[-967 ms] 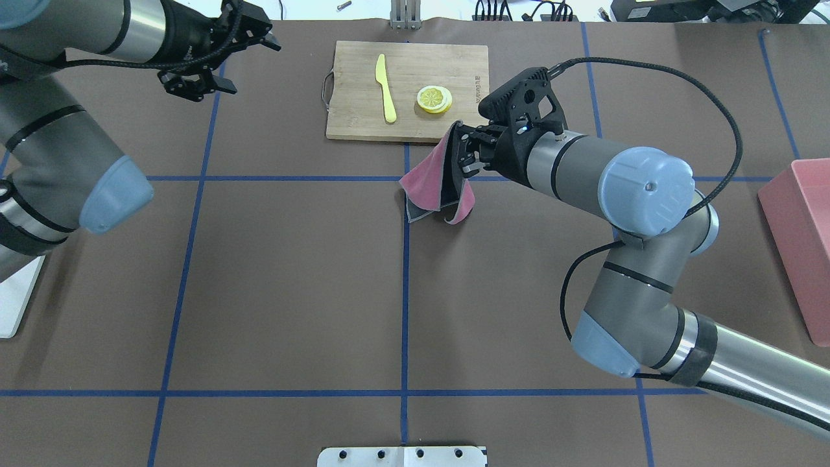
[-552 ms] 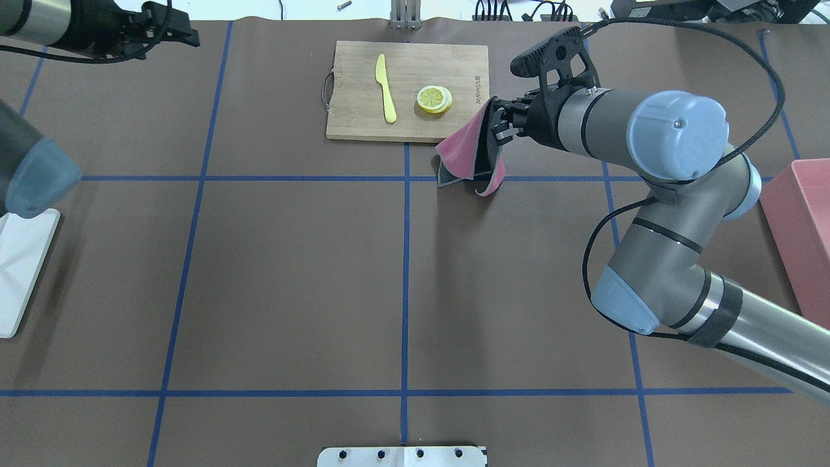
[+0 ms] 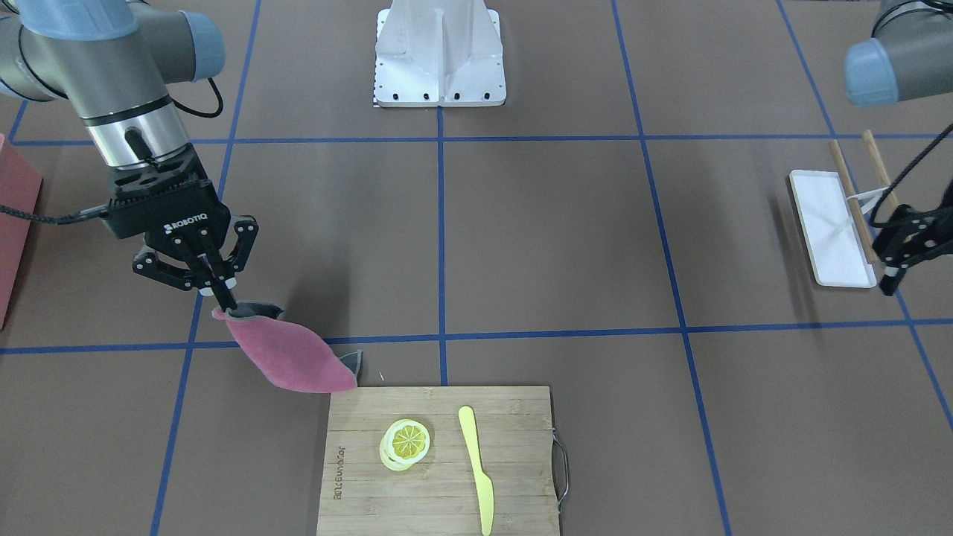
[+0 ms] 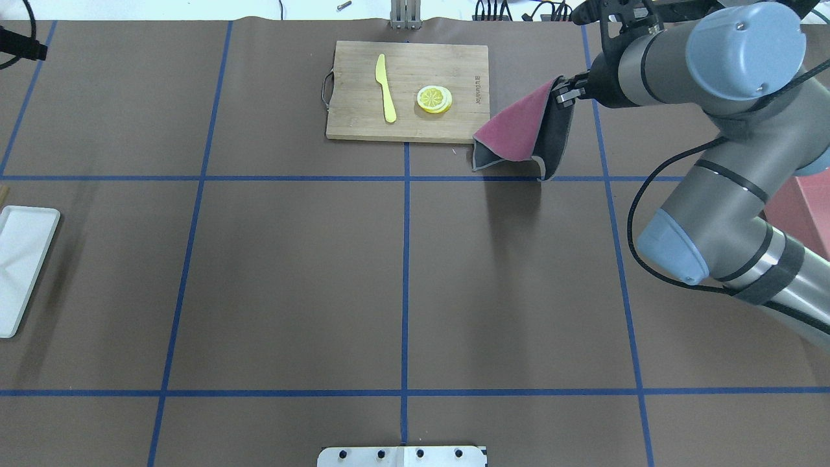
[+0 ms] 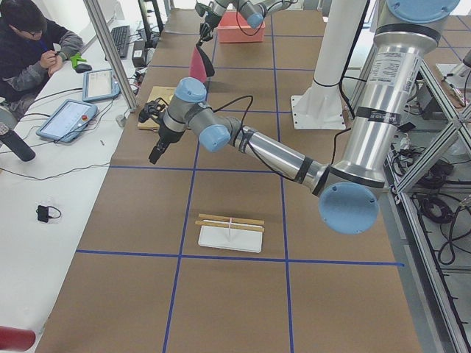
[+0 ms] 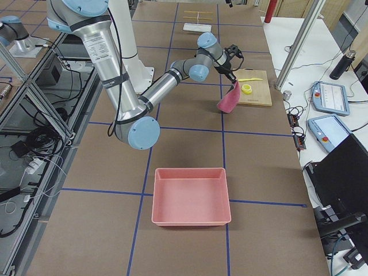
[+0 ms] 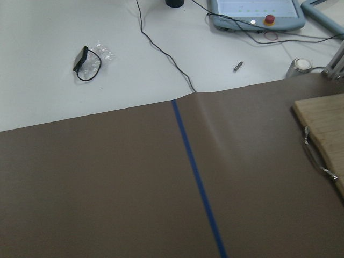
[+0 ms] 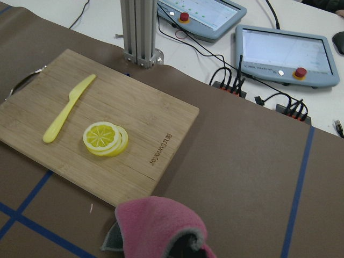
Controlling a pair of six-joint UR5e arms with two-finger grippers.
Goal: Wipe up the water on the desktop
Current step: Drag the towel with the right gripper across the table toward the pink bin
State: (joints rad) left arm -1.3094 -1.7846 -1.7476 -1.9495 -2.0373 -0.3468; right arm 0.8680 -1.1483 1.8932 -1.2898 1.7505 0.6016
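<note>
**At the board's corner: cloth lifted clear**

Your right gripper (image 3: 221, 298) stayed clamped on the pink cloth (image 4: 515, 133), which had swung from the desktop (image 4: 292, 272) centre line to hang beside the cutting board (image 4: 363, 123). No water showed, though it may be too faint to see. Wiping was probably finished.

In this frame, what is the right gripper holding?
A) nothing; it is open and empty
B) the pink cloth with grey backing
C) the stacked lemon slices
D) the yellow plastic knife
B: the right gripper is pinched on the top edge of the pink cloth with grey backing, which hangs beside the bamboo cutting board. The yellow plastic knife and the stacked lemon slices lie on that board.
</note>
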